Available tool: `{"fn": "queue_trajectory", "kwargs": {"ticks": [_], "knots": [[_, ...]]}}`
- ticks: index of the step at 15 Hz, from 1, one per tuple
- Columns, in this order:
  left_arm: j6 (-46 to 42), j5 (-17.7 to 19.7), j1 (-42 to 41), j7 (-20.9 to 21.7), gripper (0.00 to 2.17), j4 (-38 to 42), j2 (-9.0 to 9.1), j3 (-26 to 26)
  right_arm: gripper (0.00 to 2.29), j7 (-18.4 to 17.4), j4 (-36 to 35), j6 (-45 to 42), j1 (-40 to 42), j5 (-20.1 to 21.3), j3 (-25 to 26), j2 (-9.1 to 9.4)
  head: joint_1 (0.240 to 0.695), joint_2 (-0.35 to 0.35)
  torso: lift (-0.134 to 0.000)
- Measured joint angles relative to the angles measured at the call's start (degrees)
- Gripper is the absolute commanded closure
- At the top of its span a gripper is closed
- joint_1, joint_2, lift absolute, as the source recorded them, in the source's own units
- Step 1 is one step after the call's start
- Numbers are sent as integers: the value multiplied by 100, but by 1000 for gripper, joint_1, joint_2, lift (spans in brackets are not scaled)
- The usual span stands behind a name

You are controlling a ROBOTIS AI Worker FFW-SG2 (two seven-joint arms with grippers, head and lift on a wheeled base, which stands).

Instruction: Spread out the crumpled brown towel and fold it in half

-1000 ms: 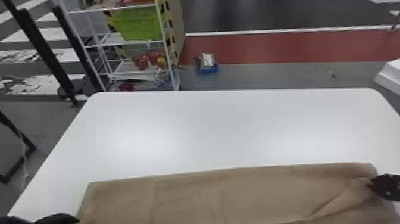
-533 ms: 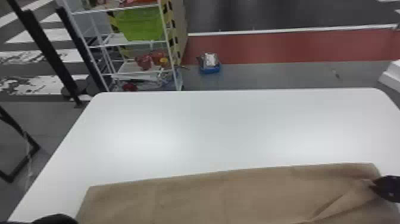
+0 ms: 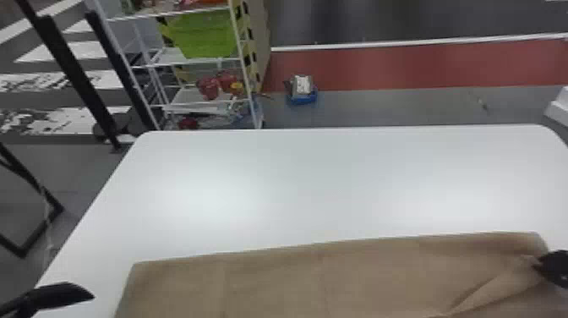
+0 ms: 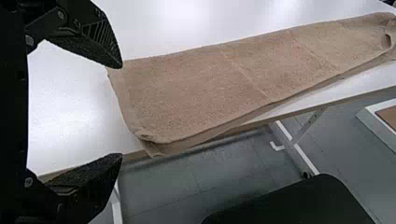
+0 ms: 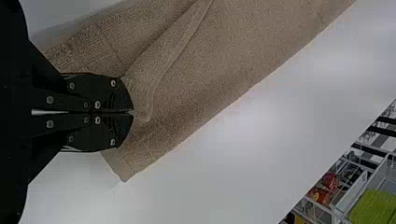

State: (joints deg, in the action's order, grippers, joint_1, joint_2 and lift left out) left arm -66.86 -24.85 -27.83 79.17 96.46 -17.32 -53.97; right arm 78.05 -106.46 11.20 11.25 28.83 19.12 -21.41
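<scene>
My left gripper is at the lower left in the head view, beside the left end of the brown towel. In the left wrist view this gripper is open, its fingers wide apart, with the towel lying just beyond them, its near corner over the table edge. At the right edge of the head view, my right gripper is at the towel's right end. The right wrist view shows that gripper shut on a fold of the towel, creases running from the fingertips.
The white table stretches beyond the towel. Behind its far left corner stands a white wire rack with a green bin. A blue item sits on the floor, and a black seat-like shape is near the table edge.
In the head view, my left gripper has come further into view, with its finger raised higher beside the towel's left end. The right gripper and the towel look nearly unchanged.
</scene>
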Motion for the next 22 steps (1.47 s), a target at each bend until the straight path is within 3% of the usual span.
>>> {"fn": "queue_trajectory", "kwargs": {"ticks": [6, 9, 14, 17, 22], "knots": [[173, -31, 509, -78, 90, -101, -43, -2, 1214, 0, -140, -201, 324, 96, 193, -44, 695, 172, -134], [233, -56, 648, -97, 90, -120, -35, 141, 1214, 0, -350, -307, 555, -51, 504, -78, 695, 130, -134], [294, -92, 775, -197, 90, -170, 8, 352, 1214, 0, -567, -1374, 917, -528, 1025, -52, 695, 100, -134], [301, -131, 788, -243, 90, -182, 16, 376, 1210, 0, -598, -2142, 1115, -549, 1146, -24, 695, 113, -134], [287, -135, 789, -254, 90, -227, 28, 378, 1210, 0, -502, -2601, 1257, -389, 1239, -21, 695, 108, -134]]}}
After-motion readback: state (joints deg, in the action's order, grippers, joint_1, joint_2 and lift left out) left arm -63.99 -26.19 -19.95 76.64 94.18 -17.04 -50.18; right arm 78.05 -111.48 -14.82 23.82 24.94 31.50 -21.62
